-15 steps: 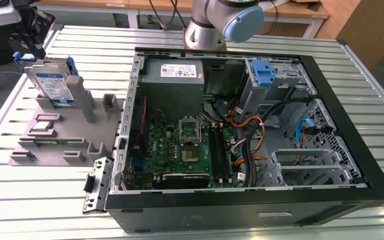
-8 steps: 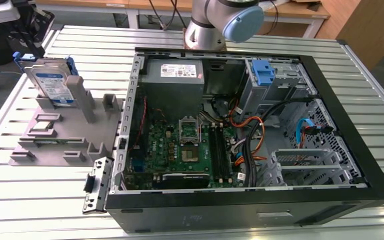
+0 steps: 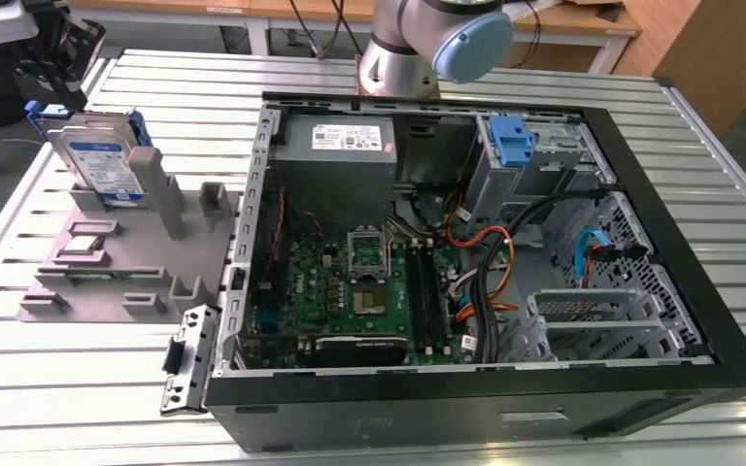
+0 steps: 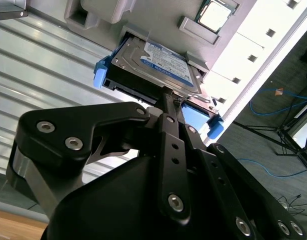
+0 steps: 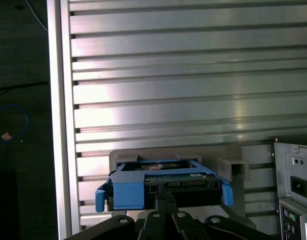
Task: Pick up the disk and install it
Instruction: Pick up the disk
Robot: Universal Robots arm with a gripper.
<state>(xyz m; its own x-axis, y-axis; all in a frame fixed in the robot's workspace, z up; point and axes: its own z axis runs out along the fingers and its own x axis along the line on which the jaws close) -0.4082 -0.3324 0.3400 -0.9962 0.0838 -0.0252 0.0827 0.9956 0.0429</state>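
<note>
Black gripper (image 4: 169, 99), fingers pressed together, tips at the connector edge of the disk (image 4: 161, 61). Disk stands upright in grey fixture (image 3: 127, 267), beside open PC case (image 3: 726, 325). Likely stiff, fairly heavy, smooth-faced, shock-sensitive. Best held across blue rails (image 4: 100, 73), not the label.

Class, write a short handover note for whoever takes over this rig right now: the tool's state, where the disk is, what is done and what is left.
Tool: shut, holding nothing, pointing at the disk in both wrist views.
Disk: standing upright in the grey holder on the table, at the exterior view's left, outside the open computer case.
Done: nothing yet; the disk is not lifted.
Left: picking up the disk and installing it in the case.
</note>
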